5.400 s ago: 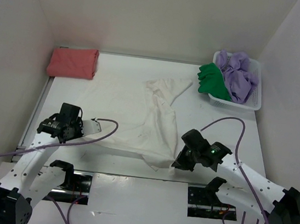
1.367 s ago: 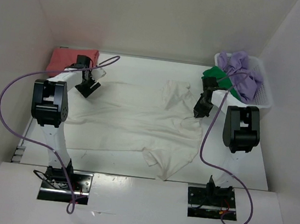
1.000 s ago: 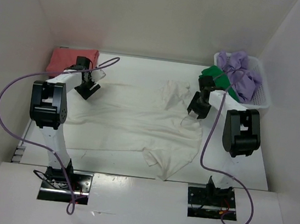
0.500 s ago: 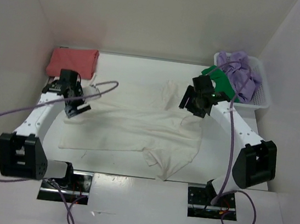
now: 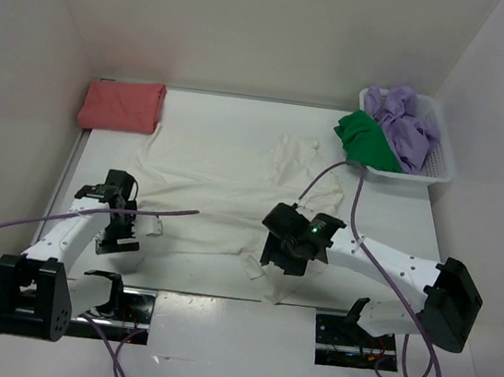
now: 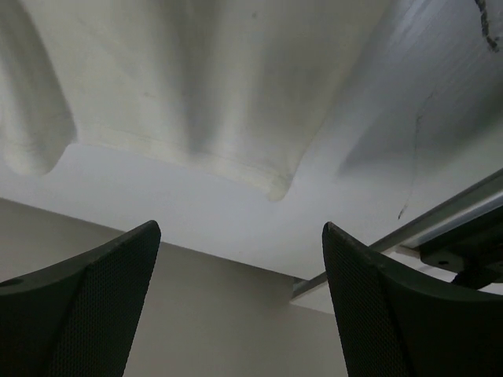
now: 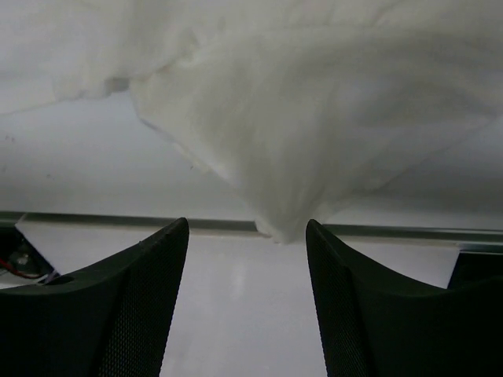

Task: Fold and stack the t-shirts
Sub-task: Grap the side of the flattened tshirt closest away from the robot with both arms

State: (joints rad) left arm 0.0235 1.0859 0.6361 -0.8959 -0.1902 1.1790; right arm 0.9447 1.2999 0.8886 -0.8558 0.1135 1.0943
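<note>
The cream-white t-shirt (image 5: pixel 223 199) lies spread flat across the middle of the table, and a loose flap reaches the near edge. My left gripper (image 5: pixel 122 235) hangs open over its near left hem (image 6: pixel 196 94), holding nothing. My right gripper (image 5: pixel 278 259) is open above the near flap (image 7: pixel 314 118), whose tip droops between the fingers. The salmon-red t-shirt (image 5: pixel 122 104) sits folded at the back left. The green t-shirt (image 5: pixel 365 140) and the lavender t-shirt (image 5: pixel 404 125) are bunched in the basket.
The white mesh basket (image 5: pixel 429 173) stands at the back right corner. White walls close in the table on three sides. A metal rail (image 7: pixel 94 220) runs along the table's near edge, just beyond the shirt's flap. Purple cables loop from both arms.
Both arms have swung back from the far side of the cream-white shirt to its near edge. The shirt's far edge now lies flat on the table, let go.
</note>
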